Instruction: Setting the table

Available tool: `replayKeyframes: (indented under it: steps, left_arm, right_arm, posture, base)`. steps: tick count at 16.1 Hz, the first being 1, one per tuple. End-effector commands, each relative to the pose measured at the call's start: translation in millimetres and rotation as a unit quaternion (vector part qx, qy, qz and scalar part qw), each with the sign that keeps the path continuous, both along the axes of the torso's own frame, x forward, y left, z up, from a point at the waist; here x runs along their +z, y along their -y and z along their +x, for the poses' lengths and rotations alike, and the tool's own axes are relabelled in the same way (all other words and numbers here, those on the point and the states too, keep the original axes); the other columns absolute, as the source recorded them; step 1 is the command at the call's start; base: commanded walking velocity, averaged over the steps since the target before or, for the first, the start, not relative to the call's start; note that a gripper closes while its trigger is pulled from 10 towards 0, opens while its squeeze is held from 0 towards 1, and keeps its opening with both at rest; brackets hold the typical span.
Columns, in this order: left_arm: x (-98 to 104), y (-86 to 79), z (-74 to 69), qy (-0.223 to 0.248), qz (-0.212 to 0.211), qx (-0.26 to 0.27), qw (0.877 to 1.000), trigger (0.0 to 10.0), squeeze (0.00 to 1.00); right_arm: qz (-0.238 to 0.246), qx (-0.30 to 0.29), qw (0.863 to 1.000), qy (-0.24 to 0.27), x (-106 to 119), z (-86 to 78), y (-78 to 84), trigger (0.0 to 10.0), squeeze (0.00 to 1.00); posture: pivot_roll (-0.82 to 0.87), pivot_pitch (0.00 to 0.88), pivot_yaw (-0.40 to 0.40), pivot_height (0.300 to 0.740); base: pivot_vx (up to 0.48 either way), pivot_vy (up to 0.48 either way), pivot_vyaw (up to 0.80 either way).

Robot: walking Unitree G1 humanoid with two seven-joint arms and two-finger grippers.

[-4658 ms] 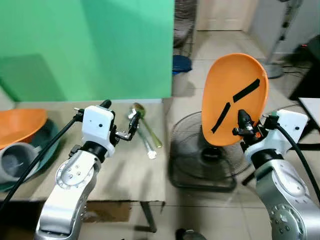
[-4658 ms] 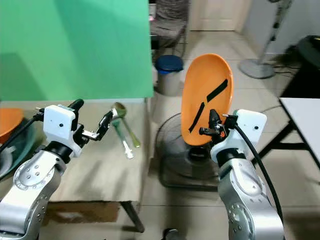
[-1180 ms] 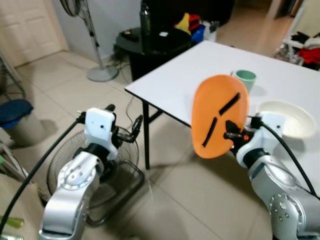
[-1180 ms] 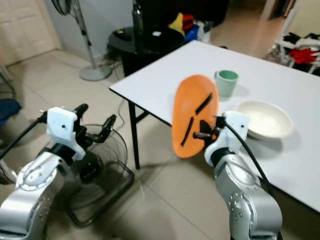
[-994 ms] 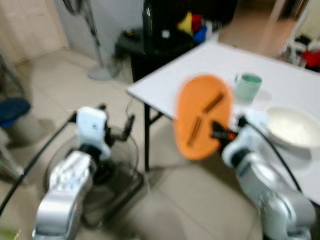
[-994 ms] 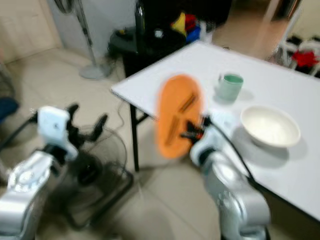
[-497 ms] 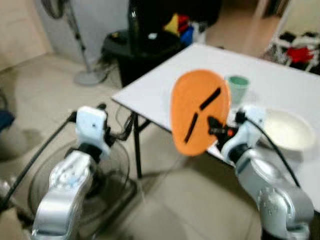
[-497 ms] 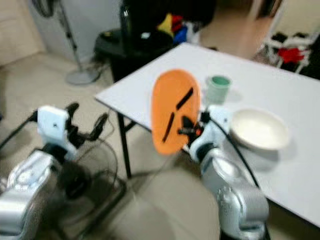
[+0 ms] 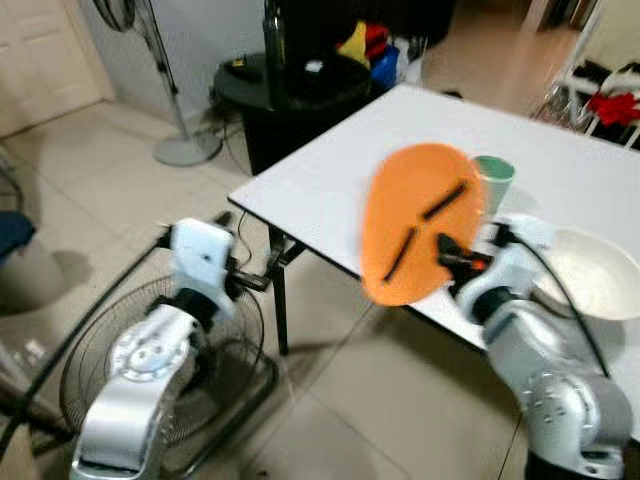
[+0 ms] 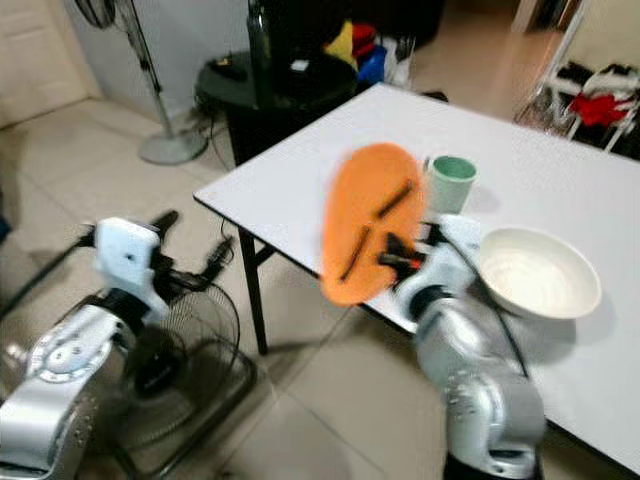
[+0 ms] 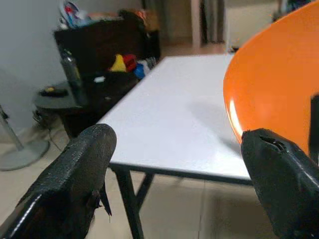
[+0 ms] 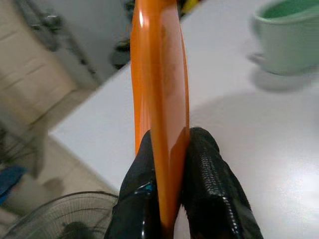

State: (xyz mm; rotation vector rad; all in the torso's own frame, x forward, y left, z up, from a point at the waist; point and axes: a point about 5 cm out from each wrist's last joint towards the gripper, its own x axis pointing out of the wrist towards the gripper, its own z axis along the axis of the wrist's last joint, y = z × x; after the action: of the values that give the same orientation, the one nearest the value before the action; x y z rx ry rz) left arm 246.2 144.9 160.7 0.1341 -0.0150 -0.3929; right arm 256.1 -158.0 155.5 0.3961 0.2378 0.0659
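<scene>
Nearer now, the right pincer (image 12: 169, 189) stays clamped on an upright glossy orange plastic plate (image 9: 415, 225) above the white rectangular counter (image 9: 420, 150); the left pincer (image 11: 174, 164) gapes apart, arm raised.

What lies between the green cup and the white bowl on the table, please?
Only bare white table separates the green cup from the white bowl, as the right eye view shows; they stand apart.

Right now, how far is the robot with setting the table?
Already on the white table: a green cup and a white bowl. In hand: the right gripper pinches the rim of an orange plate, held upright at the table edge. Left to do: lay the plate flat on the table. The left gripper is open and holds nothing.
</scene>
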Motion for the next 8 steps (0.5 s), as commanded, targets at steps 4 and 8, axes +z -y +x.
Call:
replayKeyframes:
  steps: [4, 8]
  left_arm:
    - [1, 2.6, -1.5, -0.006, 0.016, -0.043, 0.999, 10.0, 0.0]
    - [3, 7.3, -2.9, -0.009, 0.024, -0.085, 0.996, 10.0, 0.0]
  right_arm:
    - [0.066, -0.017, 0.998, -0.006, -3, 17.6, -1.3, 10.0, 0.0]
    - [0.134, -0.053, 0.989, -0.02, -12, 38.6, 7.0, 10.0, 0.0]
  posture:
    - [0.12, 0.0, 0.051, 0.74]
    - [0.13, 0.0, 0.056, 0.74]
  base:
    - [0.0, 0.0, 0.0]
    - [0.0, 0.0, 0.0]
